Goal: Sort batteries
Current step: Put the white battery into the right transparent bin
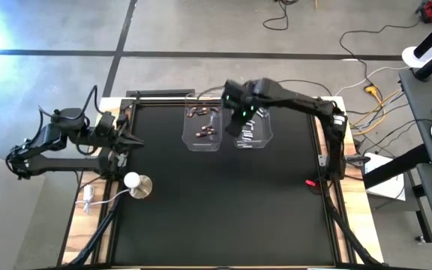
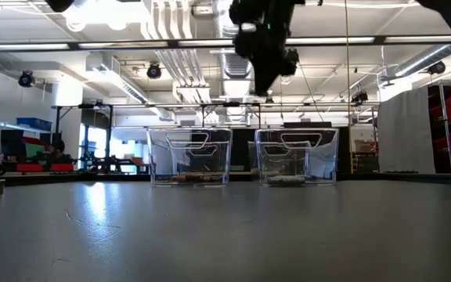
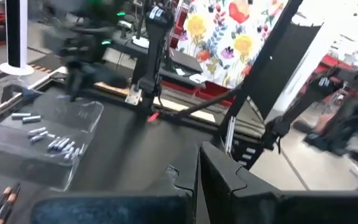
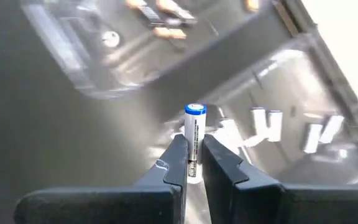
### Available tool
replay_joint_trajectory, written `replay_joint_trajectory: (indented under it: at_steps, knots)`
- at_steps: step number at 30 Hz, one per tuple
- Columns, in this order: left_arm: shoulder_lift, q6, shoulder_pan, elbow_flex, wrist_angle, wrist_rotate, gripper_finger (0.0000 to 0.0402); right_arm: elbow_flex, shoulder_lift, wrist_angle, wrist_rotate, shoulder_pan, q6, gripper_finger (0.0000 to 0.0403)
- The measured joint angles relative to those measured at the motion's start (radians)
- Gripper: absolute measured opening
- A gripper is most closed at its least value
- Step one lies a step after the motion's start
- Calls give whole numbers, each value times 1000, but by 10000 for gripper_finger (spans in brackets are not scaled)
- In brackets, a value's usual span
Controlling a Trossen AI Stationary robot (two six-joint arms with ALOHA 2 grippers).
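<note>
Silvery-white with a blue cap, one battery (image 4: 194, 134) stands pinched between the jaws of the right gripper (image 4: 194, 163), which are closed tight on its lower end. That gripper (image 1: 235, 120) hangs above the gap between two clear bins on the black surface (image 1: 216, 210), at the edge of the right-hand bin (image 1: 254, 132). More silvery-white batteries (image 4: 291, 130) lie on that bin's floor, while the left-hand bin (image 1: 203, 126) holds the dark, copper-tinted batteries (image 1: 201, 112). Seen from surface height, the two bins (image 2: 190, 157) stand side by side, slightly apart, with the gripper high over them. Over at the surface's left edge, the left gripper (image 1: 126, 140) waits with its jaws fully closed and holding nothing.
</note>
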Motion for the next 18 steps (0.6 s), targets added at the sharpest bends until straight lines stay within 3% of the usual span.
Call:
replay_joint_trajectory:
  at_steps: [9,14,18]
  knots:
    - [124,-124,0,0,172,-1,0,-132,96,13,-76,-235,-308,25]
    - [176,-180,0,6,204,-1,0,-227,127,67,-74,-282,-500,25]
    - [232,-189,0,39,210,-42,0,-288,132,137,-79,-301,-566,24]
